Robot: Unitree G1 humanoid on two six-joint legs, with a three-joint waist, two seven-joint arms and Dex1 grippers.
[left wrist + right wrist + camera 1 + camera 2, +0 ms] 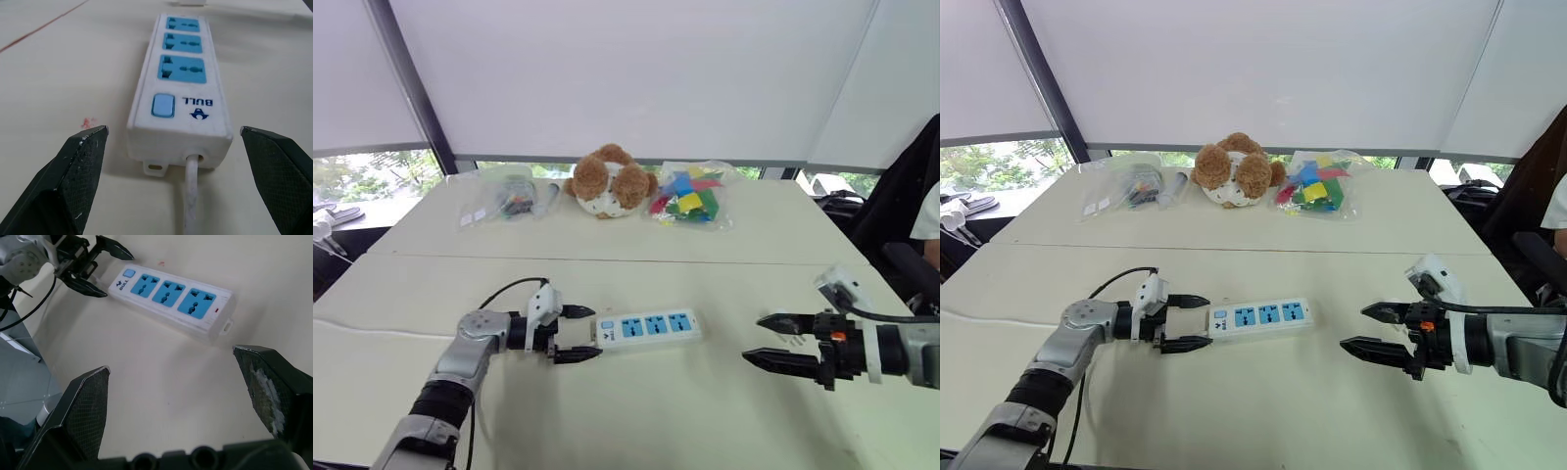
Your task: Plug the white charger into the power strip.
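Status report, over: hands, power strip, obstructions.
Left hand open at switch end of power strip. Right hand open, empty, beyond its other end. All three sockets free. Nothing in the way.

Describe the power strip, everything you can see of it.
White plastic rectangular power strip lying flat on the cream table, face up. Three blue sockets in a row, a pale blue switch and BULL logo at one end, where a white cord exits beside a small mounting tab. Nothing plugged in. Open black fingers of the left gripper flank that end without touching.
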